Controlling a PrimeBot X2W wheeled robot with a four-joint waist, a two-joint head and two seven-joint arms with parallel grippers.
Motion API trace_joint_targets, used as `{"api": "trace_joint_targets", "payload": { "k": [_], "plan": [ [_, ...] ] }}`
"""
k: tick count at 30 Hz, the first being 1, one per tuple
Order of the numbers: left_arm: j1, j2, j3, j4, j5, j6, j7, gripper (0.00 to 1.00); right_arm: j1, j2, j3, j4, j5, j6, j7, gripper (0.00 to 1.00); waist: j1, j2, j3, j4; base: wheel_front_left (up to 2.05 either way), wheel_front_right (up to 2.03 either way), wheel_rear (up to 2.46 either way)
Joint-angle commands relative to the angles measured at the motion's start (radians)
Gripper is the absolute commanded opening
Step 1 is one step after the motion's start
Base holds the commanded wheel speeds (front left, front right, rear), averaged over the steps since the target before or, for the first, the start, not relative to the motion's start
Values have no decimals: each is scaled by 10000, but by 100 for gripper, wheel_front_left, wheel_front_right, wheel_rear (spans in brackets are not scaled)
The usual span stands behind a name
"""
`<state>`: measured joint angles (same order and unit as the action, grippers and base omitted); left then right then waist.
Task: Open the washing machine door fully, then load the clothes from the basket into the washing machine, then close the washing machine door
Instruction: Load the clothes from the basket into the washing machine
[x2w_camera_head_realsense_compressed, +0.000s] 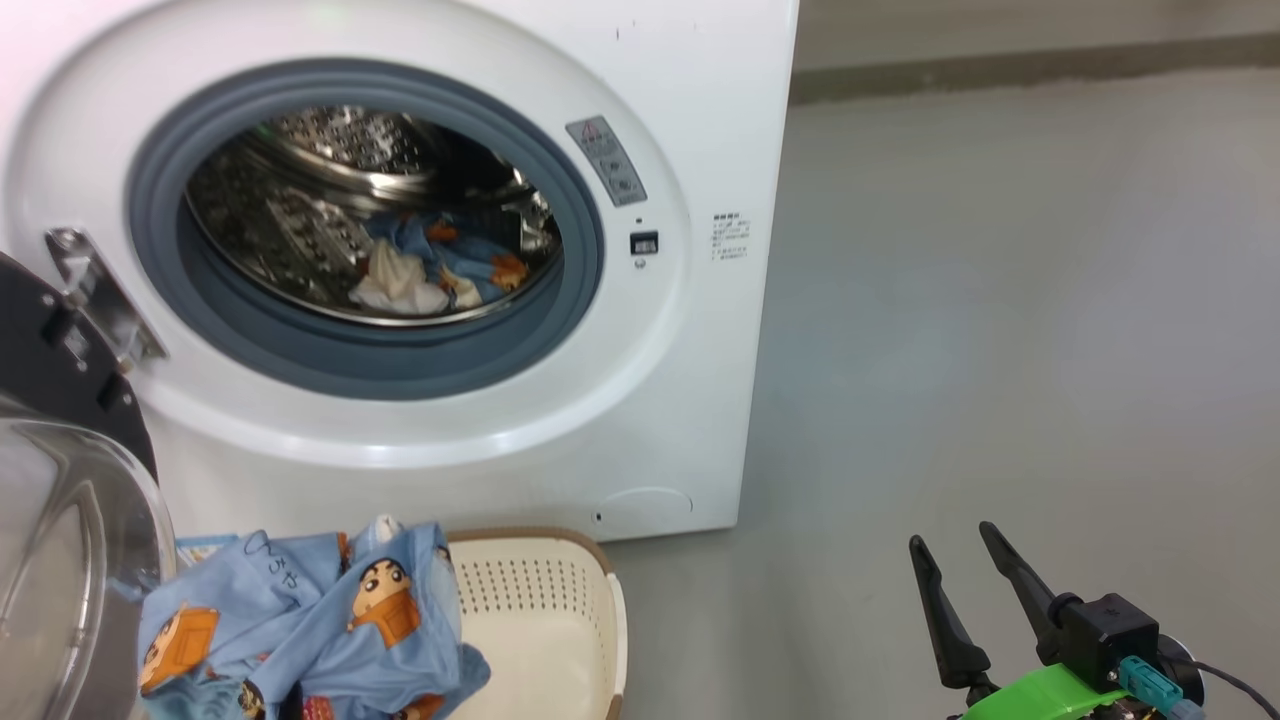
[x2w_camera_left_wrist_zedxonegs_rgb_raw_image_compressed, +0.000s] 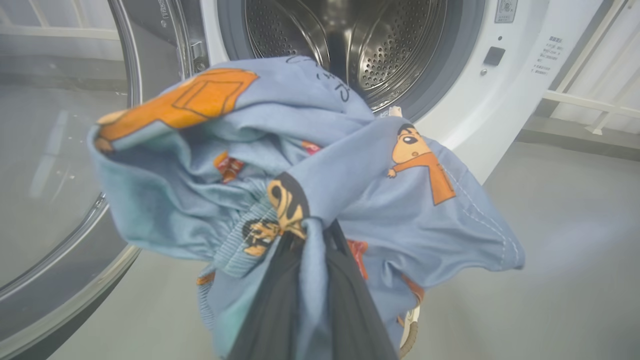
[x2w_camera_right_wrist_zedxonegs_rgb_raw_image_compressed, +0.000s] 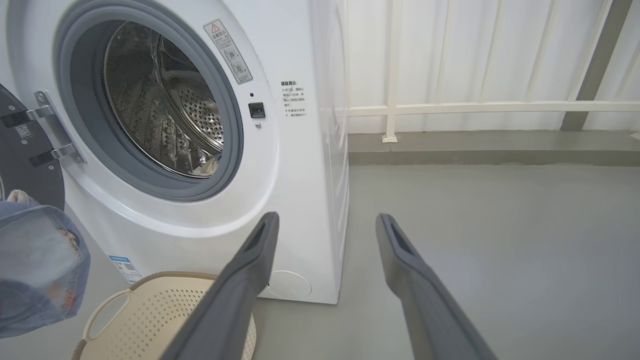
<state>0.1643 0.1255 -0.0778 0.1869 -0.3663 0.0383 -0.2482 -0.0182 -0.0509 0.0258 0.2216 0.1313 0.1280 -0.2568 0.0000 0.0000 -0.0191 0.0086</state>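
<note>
Left hand (x2w_camera_left_wrist_zedxonegs_rgb_raw_image_compressed: 312, 240): clenched on clothes (x2w_camera_left_wrist_zedxonegs_rgb_raw_image_compressed: 320, 165), lower centre.
Right hand (x2w_camera_head_realsense_compressed: 950, 535): released, empty, lower right.
Washing machine (x2w_camera_head_realsense_compressed: 700, 150): lift them past the seal (x2w_camera_head_realsense_compressed: 380, 375), release deep inside.

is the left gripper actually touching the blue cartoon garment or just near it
Touching. The left wrist view shows the left gripper shut on the blue garment, with a fold of the cloth pinched between its dark fingers.

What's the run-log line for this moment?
washing machine door: open | drum: some clothes inside | left claw: shut on blue cartoon-print garment, lifted | right claw: open, empty | basket: visible part empty
</note>
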Motion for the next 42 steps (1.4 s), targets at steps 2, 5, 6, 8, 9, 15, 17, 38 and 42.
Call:
{"api": "trace_joint_targets", "payload": {
  "k": [2, 5, 6, 8, 9, 15, 17, 38, 42],
  "plan": [
    [-90, -56, 497, -359, 268, -118, -135, 0, -76, 1, 277, -213, 85, 27, -49, 100, 0, 0, -427, -41, 0, 0, 0],
    [-10, -211, 663, -440, 485, -273, -135, 0, -46, 2, 267, -208, 102, 27, -49, 100, 0, 0, -473, -30, 0, 0, 0],
    [6, -249, 718, -461, 546, -323, -135, 0, -47, 2, 274, -207, 111, 27, -49, 100, 0, 0, -480, -31, 0, 0, 0],
    [26, -310, 829, -499, 653, -416, -135, 0, -55, 3, 276, -206, 129, 27, -49, 100, 0, 0, -491, -26, 0, 0, 0],
    [24, -336, 889, -535, 708, -463, -135, 0, -55, 3, 270, -205, 134, 27, -49, 100, 0, 0, -497, -20, 0, 0, 0],
    [21, -469, 1241, -731, 982, -693, -135, 0, -25, 4, 238, -227, 159, 27, -49, 100, 0, 0, -533, 42, 0, 0, 0],
    [21, -509, 1317, -769, 1060, -769, -135, 0, -23, 4, 231, -230, 168, 27, -49, 100, 0, 0, -534, 65, 0, 0, 0],
    [10, -716, 1601, -676, 1370, -1247, -135, 0, 7, 6, 213, -254, 231, 27, -49, 100, 0, 0, -367, 21, 0, 0, 0],
    [-12, -728, 1628, -679, 1399, -1296, -135, 0, 19, 6, 184, -264, 234, 27, -49, 100, 0, 0, -322, 30, 0, 0, 0]
  ]
}}
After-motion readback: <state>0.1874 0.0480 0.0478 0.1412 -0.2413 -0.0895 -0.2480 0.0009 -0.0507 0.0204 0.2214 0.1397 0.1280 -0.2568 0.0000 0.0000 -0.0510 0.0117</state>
